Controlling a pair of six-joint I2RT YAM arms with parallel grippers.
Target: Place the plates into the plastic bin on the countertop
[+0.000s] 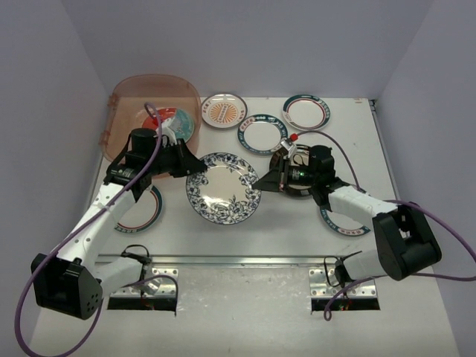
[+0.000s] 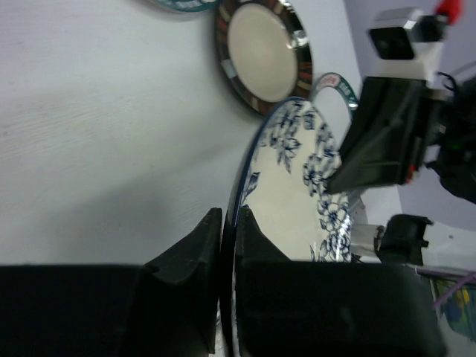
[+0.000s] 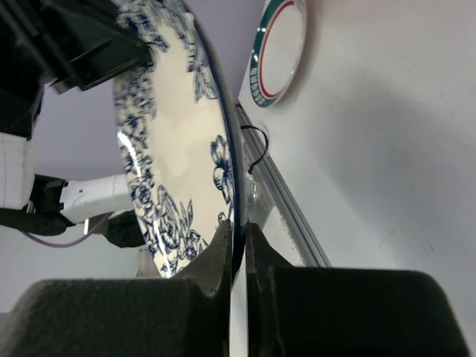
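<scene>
Blue floral plate [image 1: 223, 187] is held over mid-countertop [image 1: 245, 239] by both arms at once. The left gripper [image 1: 183, 165] is pinched tight on its left rim and the right gripper [image 1: 262, 181] is clamped on the opposite rim (each wrist view shows fingers closed against the thin edge). The plastic bin [image 1: 123, 97] stands at the far left, with one red-and-teal plate [image 1: 175, 123] inside. Assessment: a handover or shared carry is in hand. Recommended: one arm alone should bear the plate. The right should let go cleanly before the left swings, with the plate level and raised above the bin's near wall to avoid a rim strike.
</scene>
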